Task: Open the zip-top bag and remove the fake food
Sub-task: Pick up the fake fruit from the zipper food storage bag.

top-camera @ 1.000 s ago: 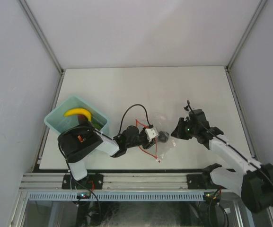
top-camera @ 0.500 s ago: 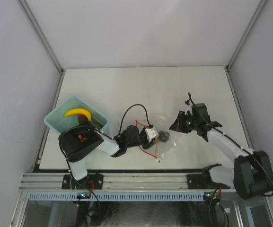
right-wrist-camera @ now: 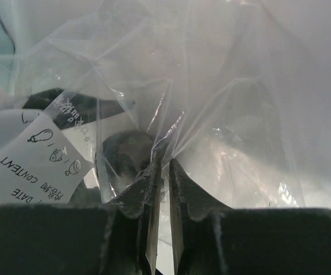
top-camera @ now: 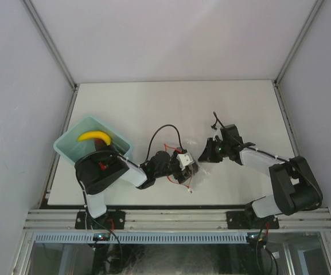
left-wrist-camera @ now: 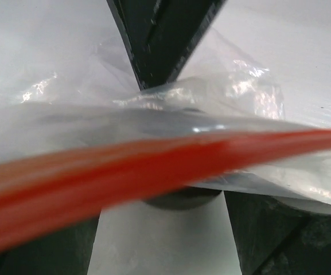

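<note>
Clear crinkly film, the zip-top bag [top-camera: 191, 170] lies bunched on the white table [top-camera: 154, 103] between the two arms in the top view. The left gripper [top-camera: 183, 162] is at its left side and the right gripper [top-camera: 206, 153] at its right. A yellow banana [top-camera: 93, 136] lies in the light blue bin [top-camera: 65, 143], well apart to the left.

In the left wrist view the red-orange zip strip [left-wrist-camera: 154, 172] runs blurred across the picture, very near the lens. Whether this claw is clamped on it or merely around it I cannot tell.

In the right wrist view the fingers are almost together with a fold of film pinched between them. Just beside them, inside the bag, are a dark piece [right-wrist-camera: 124, 152], perhaps the purple fruit, and a white label [right-wrist-camera: 33, 154].

The bag looks light, limp and slippery, so thin film may slide or stretch under pull. The stiffer zip strip seems the surer hold, while the hard little food should take a firm pinch
</note>
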{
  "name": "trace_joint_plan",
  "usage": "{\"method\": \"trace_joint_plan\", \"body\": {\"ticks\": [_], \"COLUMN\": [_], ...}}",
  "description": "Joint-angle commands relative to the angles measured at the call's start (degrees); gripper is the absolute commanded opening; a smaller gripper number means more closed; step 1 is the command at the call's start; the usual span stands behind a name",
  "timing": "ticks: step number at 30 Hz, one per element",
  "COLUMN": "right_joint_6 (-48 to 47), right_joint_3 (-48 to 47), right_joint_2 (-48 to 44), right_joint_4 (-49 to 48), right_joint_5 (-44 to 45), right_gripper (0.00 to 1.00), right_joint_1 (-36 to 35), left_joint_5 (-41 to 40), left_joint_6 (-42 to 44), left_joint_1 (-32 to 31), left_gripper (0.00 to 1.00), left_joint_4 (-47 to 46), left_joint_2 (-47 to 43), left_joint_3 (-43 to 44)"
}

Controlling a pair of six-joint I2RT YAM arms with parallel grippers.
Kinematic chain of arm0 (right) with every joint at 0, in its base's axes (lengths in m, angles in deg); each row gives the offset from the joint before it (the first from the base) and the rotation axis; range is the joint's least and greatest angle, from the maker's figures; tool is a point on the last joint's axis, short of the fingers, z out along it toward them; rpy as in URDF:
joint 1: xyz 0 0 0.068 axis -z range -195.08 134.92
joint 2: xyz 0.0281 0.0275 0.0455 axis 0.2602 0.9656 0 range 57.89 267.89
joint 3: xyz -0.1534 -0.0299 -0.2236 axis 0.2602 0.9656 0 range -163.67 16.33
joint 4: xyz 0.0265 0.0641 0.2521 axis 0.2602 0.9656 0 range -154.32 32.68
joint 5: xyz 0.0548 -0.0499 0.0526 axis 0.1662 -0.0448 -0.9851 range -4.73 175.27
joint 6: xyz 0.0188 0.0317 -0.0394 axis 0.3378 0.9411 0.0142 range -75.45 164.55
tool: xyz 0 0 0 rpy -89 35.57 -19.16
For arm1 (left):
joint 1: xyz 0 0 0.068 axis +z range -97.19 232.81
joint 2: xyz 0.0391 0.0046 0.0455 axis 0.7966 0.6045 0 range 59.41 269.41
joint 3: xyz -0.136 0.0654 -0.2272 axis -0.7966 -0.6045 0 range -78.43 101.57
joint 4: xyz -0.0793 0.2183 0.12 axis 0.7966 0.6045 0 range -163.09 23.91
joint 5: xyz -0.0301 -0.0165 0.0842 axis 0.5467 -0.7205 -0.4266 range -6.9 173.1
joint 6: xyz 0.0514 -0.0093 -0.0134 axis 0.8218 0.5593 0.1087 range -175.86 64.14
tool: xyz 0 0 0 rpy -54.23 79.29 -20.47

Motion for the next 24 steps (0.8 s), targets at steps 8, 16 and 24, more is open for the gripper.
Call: {"method": "trace_joint_plan", "body": {"ticks": [8, 16, 24], "right_joint_6": [0.4, 0.7, 1.0], "right_joint_3": [-1.6, -1.6, -1.6], "right_joint_2": [3.4, 2.5, 5.5], "right_joint_4": [-4.2, -1.3, 0.1], "right_joint_5": [-5.7, -1.4, 2.3], "right_gripper": [0.07, 0.08, 0.07], "right_joint_1": [-3.6, -2.0, -1.6], "left_joint_5": [-0.9, -0.1, 0.1], "left_joint_6": [-2.8, -6.7, -10.4], "left_joint_1": [0.3, 2.2, 2.6], "left_gripper": [0.89, 0.43, 0.36], "left_joint_4": [-3.0, -0.2, 5.9], "left_joint_2": [1.5, 0.0, -10.5], "left_joint_3": [2.9, 2.5, -2.2]}}
